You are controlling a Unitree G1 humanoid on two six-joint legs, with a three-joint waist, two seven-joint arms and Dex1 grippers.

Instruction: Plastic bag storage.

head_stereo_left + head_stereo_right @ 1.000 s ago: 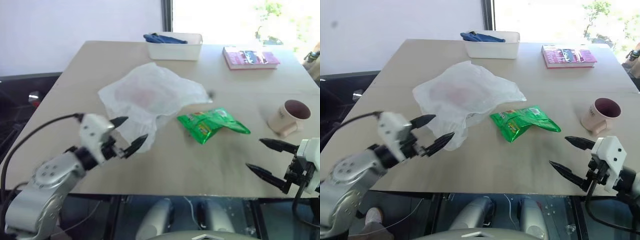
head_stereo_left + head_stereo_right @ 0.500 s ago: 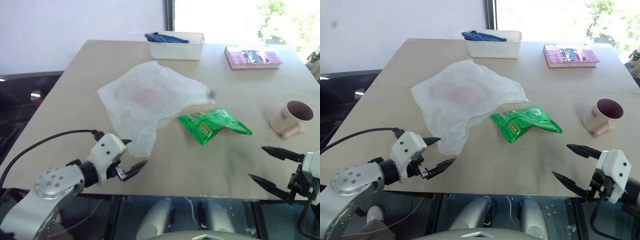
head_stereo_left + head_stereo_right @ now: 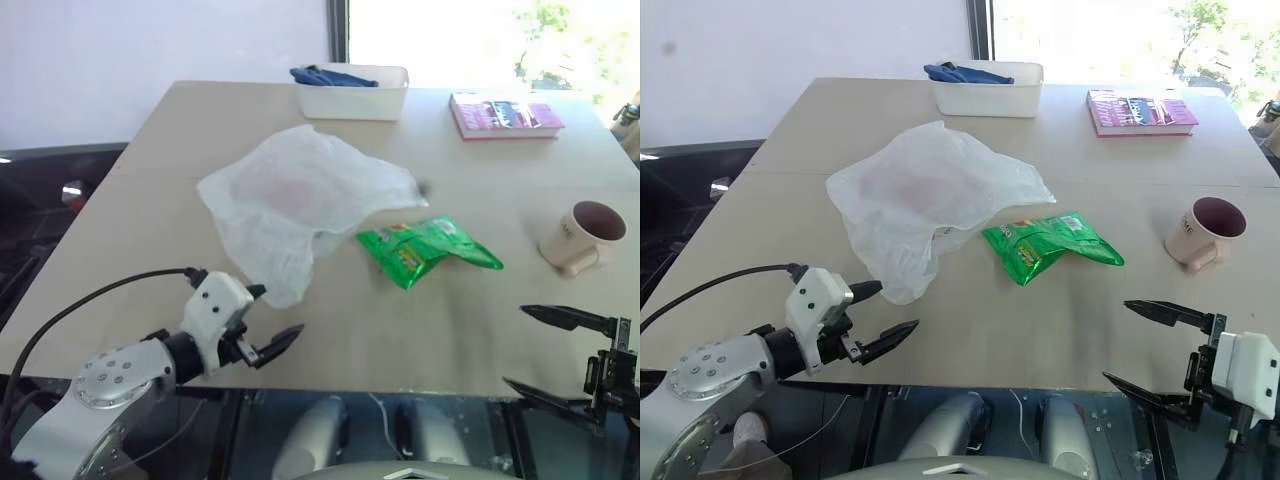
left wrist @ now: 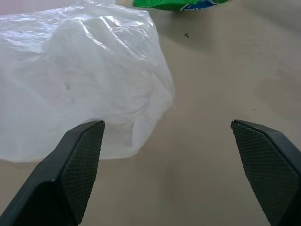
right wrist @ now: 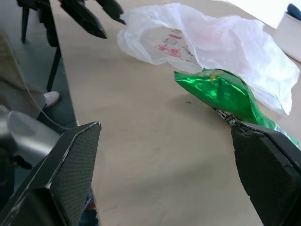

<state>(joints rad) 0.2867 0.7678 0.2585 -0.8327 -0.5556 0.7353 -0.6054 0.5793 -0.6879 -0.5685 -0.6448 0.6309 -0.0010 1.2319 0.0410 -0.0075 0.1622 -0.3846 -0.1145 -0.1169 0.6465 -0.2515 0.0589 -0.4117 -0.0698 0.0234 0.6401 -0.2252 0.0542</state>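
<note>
Left hand agape, low near plastic bag, right hand agape

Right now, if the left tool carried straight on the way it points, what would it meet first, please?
Probably the near edge of the plastic bag; the left tool is open, empty, and aimed partly at bare table, so depth is uncertain.

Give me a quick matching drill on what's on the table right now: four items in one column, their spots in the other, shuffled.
Things:
1. plastic bag
2. green packet
3. mug
4. book

Places:
A. far edge, on the robot's right
B. just ahead of the left gripper
C. middle of the table, beside the bag
D. ahead of the right gripper

Pairs: 1-B, 2-C, 3-D, 4-A
</note>
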